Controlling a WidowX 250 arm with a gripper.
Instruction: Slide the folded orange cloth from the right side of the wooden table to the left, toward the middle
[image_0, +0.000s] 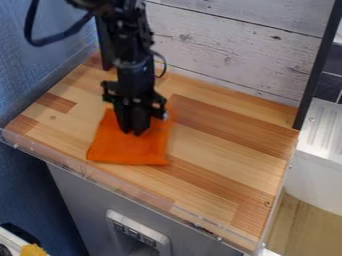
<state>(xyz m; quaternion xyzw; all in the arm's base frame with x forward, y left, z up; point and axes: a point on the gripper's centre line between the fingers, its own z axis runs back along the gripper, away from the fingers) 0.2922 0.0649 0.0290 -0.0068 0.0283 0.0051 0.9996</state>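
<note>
The black gripper (136, 131) hangs down over the middle of an orange cloth (127, 149) at the left part of the wooden counter. The cloth lies flat, roughly square, with its near edge towards the counter's front. The gripper's tip is at or just above the cloth; whether it touches cannot be told. Part of the cloth behind the gripper is hidden by the arm.
The wooden counter (227, 165) has a clear raised strip (120, 186) along its front edge. A whitewashed plank wall (234, 55) stands behind, a blue wall (40, 65) at left. A dark upright post (319, 62) rises at the back right corner, with a white sink unit (320, 150) beyond.
</note>
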